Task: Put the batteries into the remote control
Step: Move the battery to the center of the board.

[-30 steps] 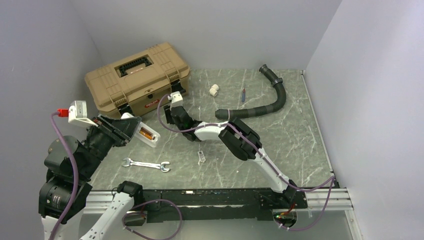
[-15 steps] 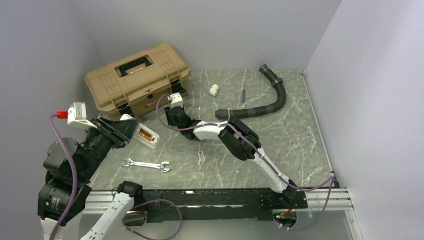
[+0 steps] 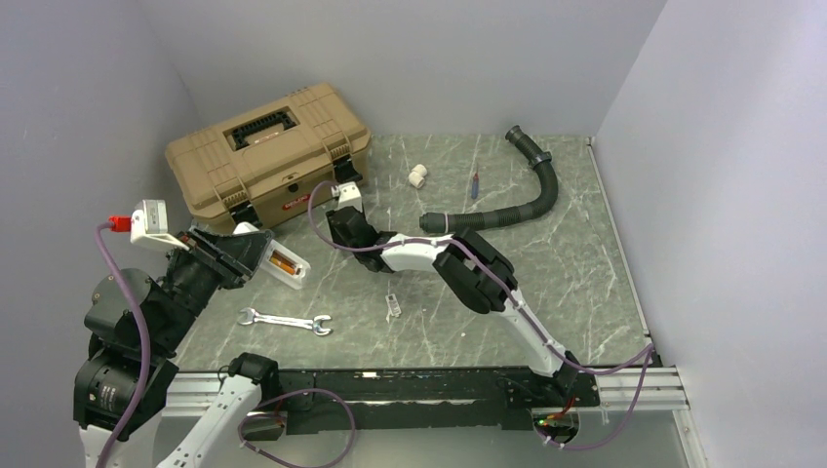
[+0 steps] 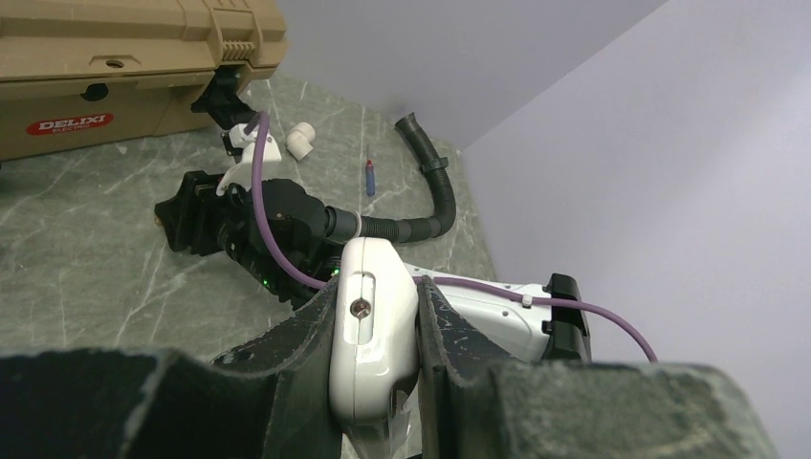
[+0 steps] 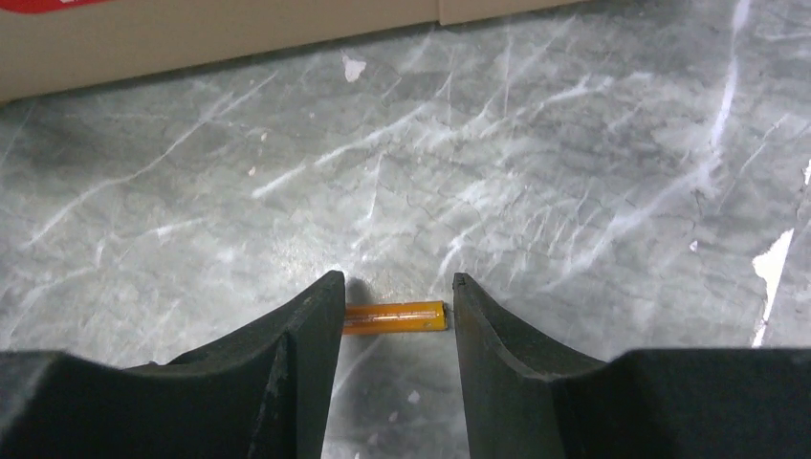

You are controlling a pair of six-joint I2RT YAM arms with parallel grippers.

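The left tool (image 4: 375,287) is clamped tight on the remote control (image 4: 368,344), which it holds above the bench (image 3: 566,283) at the 9 o'clock side, recess facing up, with one seated battery (image 3: 283,262) showing in it. The right tool (image 5: 392,282) stands about half open astride the loose battery (image 5: 395,316). This cell lies on the bench just in front of the toolbox (image 3: 263,161), one end toward each finger, with a sliver of gap visible at one end. Hazard: closing end-to-end on a round cell gives little pad contact, so the cell may pivot or roll free on lift. Hazard: the toolbox wall at 12 o'clock of the right tool limits forward travel. Open room lies toward 3 and 6 o'clock. The wrench (image 3: 286,321) at 7 o'clock and the hose (image 3: 527,195) at 1 o'clock are well apart from the path to the remote control
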